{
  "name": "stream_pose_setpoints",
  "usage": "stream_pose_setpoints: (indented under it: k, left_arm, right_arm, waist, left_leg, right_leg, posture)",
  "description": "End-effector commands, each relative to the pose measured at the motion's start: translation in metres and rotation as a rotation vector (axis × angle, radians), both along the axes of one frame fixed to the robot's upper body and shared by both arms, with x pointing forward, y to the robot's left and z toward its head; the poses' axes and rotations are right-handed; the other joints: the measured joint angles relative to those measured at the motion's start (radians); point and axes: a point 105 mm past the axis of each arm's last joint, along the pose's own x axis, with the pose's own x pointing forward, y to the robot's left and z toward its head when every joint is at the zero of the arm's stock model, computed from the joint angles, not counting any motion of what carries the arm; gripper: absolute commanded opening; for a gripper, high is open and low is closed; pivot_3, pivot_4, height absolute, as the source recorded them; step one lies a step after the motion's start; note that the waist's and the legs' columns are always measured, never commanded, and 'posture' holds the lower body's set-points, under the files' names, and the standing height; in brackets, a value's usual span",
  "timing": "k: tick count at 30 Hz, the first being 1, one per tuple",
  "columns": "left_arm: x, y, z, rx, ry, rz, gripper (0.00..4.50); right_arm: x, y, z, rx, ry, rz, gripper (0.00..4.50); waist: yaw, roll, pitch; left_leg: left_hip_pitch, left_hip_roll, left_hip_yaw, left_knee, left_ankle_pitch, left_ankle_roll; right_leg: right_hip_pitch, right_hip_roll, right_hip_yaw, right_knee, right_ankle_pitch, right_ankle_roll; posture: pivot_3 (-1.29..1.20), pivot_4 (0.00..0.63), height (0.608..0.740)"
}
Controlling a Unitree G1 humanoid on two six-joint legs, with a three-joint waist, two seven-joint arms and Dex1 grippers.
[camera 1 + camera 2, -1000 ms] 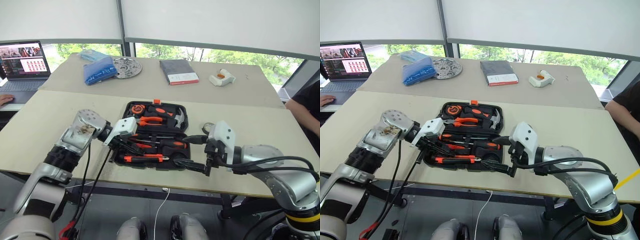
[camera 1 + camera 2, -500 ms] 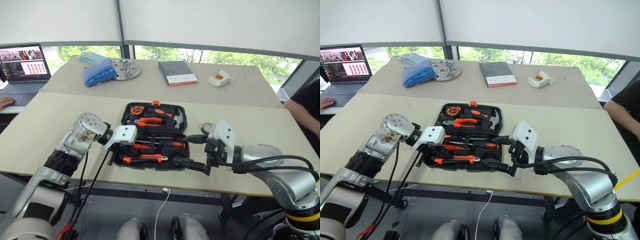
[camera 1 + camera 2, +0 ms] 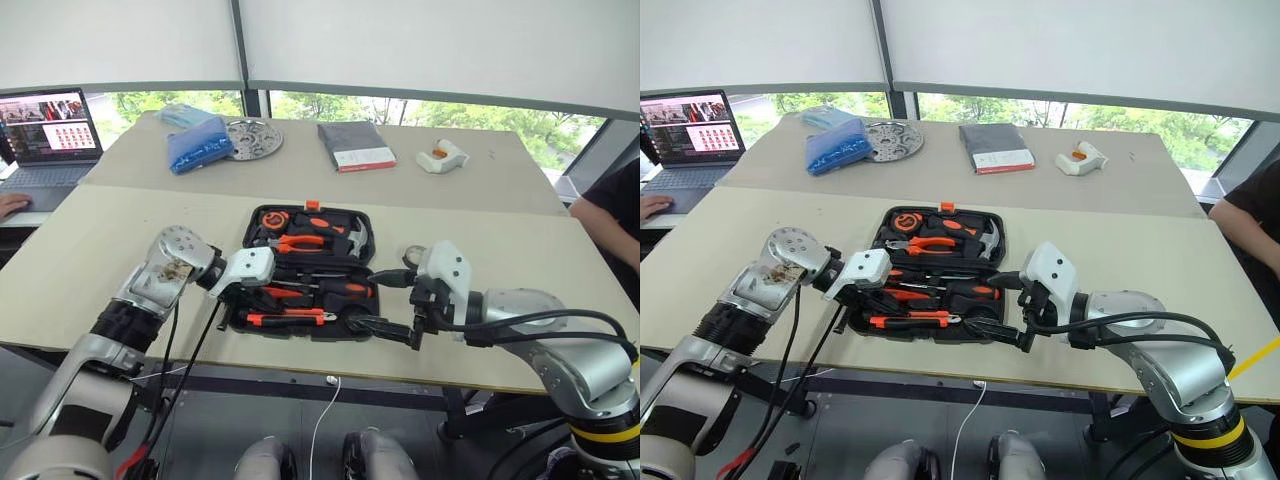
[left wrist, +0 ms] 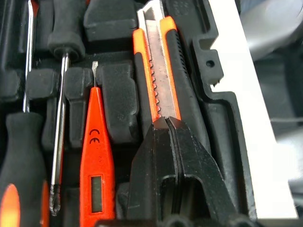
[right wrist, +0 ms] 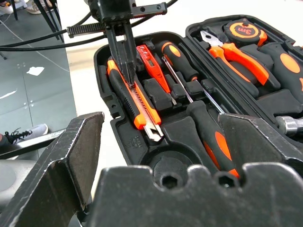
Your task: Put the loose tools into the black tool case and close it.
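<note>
The black tool case point(image 3: 361, 222) lies open on the near table, with tools seated in its moulded recesses. A utility knife point(image 4: 158, 71) lies in the front recess, beside a small all-orange screwdriver point(image 4: 94, 161) and long-shaft screwdrivers point(image 5: 182, 61). My left gripper point(image 4: 166, 121) is shut, and its tips rest on top of the utility knife point(image 5: 135, 101) near the case's left front corner. My right gripper point(image 3: 365, 298) stands open at the case's right front corner, its fingers point(image 5: 71, 161) spread wide with nothing between them.
Pliers point(image 5: 236, 56), a tape measure point(image 5: 241, 30) and a hammer fill the case's far half. The far table holds a blue bag point(image 3: 200, 143), metal disc point(image 3: 252, 138), dark grey book point(image 3: 355, 145) and a white-orange item point(image 3: 442, 156). A laptop point(image 3: 45, 130) sits left; a person point(image 3: 615, 215) is at right.
The camera has shifted a little. My left gripper has moved and turned a little; neither my right gripper nor any tool has visibly moved.
</note>
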Motion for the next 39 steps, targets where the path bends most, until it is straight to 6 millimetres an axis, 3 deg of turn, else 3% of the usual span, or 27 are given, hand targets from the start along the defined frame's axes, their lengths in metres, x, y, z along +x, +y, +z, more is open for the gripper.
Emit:
stream_pose_setpoints:
  k: [1, 10, 13, 21, 29, 39]
  left_arm:
    - [-0.006, -0.007, 0.027, -0.06, -0.009, -0.042, 0.01]
    - [-0.007, 0.0, -0.011, 0.1, -0.052, -0.074, 0.01]
    - [0.005, -0.001, -0.026, 0.128, -0.098, -0.017, 0.01]
    - [-0.014, -0.001, -0.031, 0.114, -0.028, -0.081, 0.01]
    - [-0.012, -0.003, -0.021, 0.099, -0.04, -0.078, 0.01]
    - [-0.028, 0.004, -0.055, 0.259, -0.13, -0.184, 0.01]
  right_arm:
    - [-0.001, 0.0, 0.009, 0.007, -0.054, 0.007, 4.5]
    - [-0.002, -0.001, 0.009, 0.008, -0.052, 0.001, 4.5]
    - [-0.003, -0.001, 0.009, 0.009, -0.052, -0.002, 4.5]
    - [-0.003, -0.002, 0.009, 0.014, -0.047, -0.011, 4.5]
    - [-0.001, -0.002, 0.009, 0.018, -0.044, -0.013, 4.5]
    - [-0.001, -0.001, 0.008, 0.024, -0.041, -0.012, 4.5]
  waist:
    - [0.0, 0.0, 0.0]
    - [0.001, 0.0, 0.0]
    - [0.006, 0.001, -0.001]
    - [0.004, 0.002, -0.001]
    - [-0.003, 0.002, -0.001]
    - [-0.014, 0.004, -0.003]
  left_leg:
    - [0.0, 0.0, 0.0, 0.0, 0.0, 0.0]
    - [0.0, 0.0, 0.0, 0.0, 0.0, 0.0]
    - [0.002, 0.0, 0.0, 0.0, 0.0, 0.0]
    - [0.003, 0.0, -0.001, 0.0, -0.002, 0.003]
    - [0.002, 0.0, -0.001, 0.0, -0.003, 0.003]
    - [0.004, 0.0, -0.001, -0.003, -0.003, 0.002]
  right_leg:
    - [0.0, 0.0, 0.0, 0.0, 0.0, 0.0]
    - [0.0, 0.0, 0.0, 0.0, -0.001, 0.001]
    - [0.002, -0.001, 0.001, -0.001, -0.001, 0.001]
    - [0.004, -0.002, 0.0, -0.001, 0.0, 0.002]
    - [0.004, -0.001, 0.001, -0.003, -0.002, 0.004]
    - [0.005, 0.0, 0.001, -0.006, -0.002, 0.004]
  posture:
    - [0.0, 0.15, 0.718]
    - [0.0, 0.15, 0.718]
    - [0.0, 0.15, 0.718]
    - [0.0, 0.15, 0.718]
    - [0.0, 0.15, 0.718]
    - [0.0, 0.15, 0.718]
